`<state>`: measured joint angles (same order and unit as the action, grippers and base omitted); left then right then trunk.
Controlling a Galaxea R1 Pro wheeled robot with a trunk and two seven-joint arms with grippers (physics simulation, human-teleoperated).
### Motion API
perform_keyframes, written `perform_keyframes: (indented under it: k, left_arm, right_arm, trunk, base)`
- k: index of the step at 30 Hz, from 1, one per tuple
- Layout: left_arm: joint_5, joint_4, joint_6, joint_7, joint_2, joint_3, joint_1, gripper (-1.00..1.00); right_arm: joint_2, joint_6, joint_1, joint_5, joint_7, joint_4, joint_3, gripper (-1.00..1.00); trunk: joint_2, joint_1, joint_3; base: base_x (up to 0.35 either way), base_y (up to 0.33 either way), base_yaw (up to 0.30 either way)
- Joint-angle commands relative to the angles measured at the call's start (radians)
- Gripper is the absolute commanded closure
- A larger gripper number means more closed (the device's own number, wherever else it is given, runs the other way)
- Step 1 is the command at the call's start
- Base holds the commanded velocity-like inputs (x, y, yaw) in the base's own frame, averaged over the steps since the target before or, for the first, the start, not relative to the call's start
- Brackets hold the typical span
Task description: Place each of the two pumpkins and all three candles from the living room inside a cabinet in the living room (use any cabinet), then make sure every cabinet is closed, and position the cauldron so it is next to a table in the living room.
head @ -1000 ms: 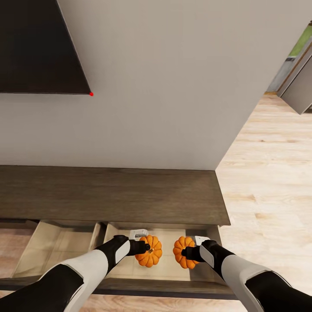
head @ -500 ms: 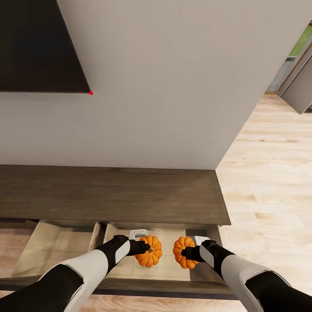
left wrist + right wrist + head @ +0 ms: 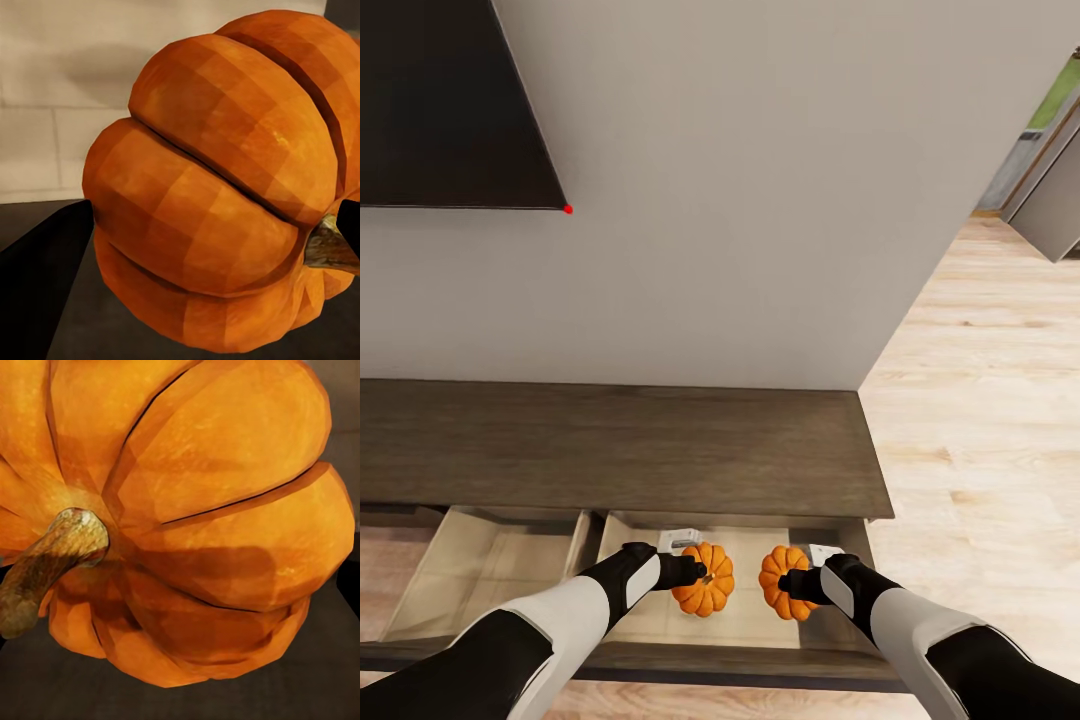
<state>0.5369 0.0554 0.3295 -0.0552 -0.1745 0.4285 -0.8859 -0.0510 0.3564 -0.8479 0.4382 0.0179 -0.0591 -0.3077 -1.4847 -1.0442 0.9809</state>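
Two orange pumpkins hang over the right open drawer of the dark-brown cabinet (image 3: 620, 445). My left gripper (image 3: 700, 575) is shut on the left pumpkin (image 3: 708, 586), whose ribbed body is close up in the left wrist view (image 3: 217, 187). My right gripper (image 3: 788, 583) is shut on the right pumpkin (image 3: 780, 578); its stem and ribs show in the right wrist view (image 3: 195, 517). Both pumpkins are held a little above the beige drawer floor (image 3: 745, 610). The candles, cauldron and table are out of view.
A second open drawer (image 3: 490, 570) with a beige inside lies to the left. A dark screen (image 3: 450, 110) hangs on the grey wall above the cabinet. Light wooden floor (image 3: 980, 450) stretches off to the right, past the cabinet's end.
The view has tilted down a touch, so the wall screen sits slightly higher. Both grippers and their pumpkins hold the same place over the drawer.
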Motion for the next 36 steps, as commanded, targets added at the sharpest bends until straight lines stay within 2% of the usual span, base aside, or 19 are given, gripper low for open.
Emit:
perform_keyframes:
  k: [1, 8, 9, 36]
  left_arm:
    - [0.008, 0.0, 0.003, 0.0, 0.0, 0.008, -0.001, 1.0]
    - [0.008, 0.0, 0.003, 0.0, 0.0, 0.007, -0.001, 1.0]
    - [0.008, 0.0, 0.003, 0.0, 0.0, 0.007, -0.001, 1.0]
    - [0.008, 0.001, 0.003, 0.0, 0.0, 0.009, -0.001, 1.0]
  right_arm:
    - [0.0, 0.004, 0.0, 0.007, 0.002, -0.001, -0.008, 1.0]
    - [-0.001, 0.004, 0.0, 0.007, 0.002, -0.001, -0.008, 1.0]
    - [-0.001, 0.004, 0.0, 0.007, 0.002, -0.001, -0.008, -1.0]
    - [-0.006, 0.004, 0.0, 0.007, 0.002, -0.001, -0.008, -1.0]
  trunk:
    - [0.0, 0.0, 0.001]
    - [0.0, 0.0, 0.001]
    - [0.0, 0.0, 0.001]
    - [0.0, 0.0, 0.001]
  base:
    - [0.0, 0.0, 0.0]
    - [0.0, 0.0, 0.0]
    - [0.0, 0.0, 0.0]
    - [0.0, 0.0, 0.0]
